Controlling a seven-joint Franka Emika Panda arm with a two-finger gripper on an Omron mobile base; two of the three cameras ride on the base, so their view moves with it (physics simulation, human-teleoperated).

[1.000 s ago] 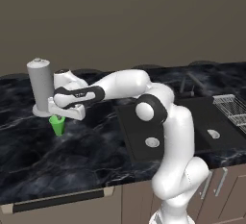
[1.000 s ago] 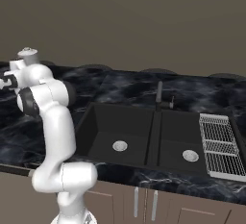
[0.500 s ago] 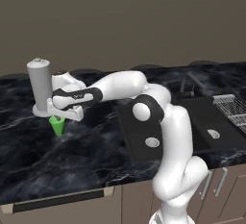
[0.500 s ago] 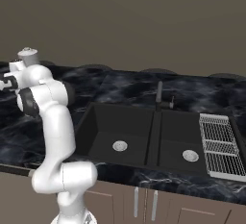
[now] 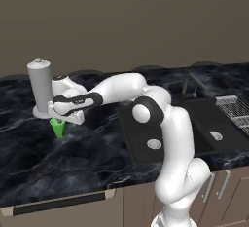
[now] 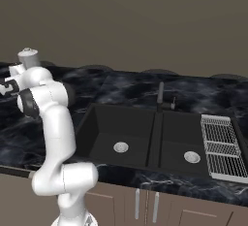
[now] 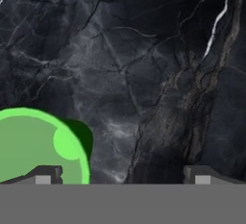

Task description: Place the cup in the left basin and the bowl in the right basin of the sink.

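My pincer (image 5: 59,121) over the small bright green tapered plastic cup (image 5: 58,127) on the black marble counter (image 5: 73,153).

In the left base view my hand reaches to nine o'clock, low above the cup, which stands upright just in front of the tall grey cylinder on a round base (image 5: 41,87). In the hand view my two dark fingertips (image 7: 45,175) stand spread apart; the cup's open rim (image 7: 43,143) lies at seven o'clock, under one tip and not centred between the two, and whether that tip touches the rim I cannot tell. The matte black double-basin sink (image 6: 155,140) lies well apart at three o'clock: its left basin (image 6: 118,135) and its right basin (image 6: 186,145), with the grey wire rack (image 6: 220,145), each show a silver drain.
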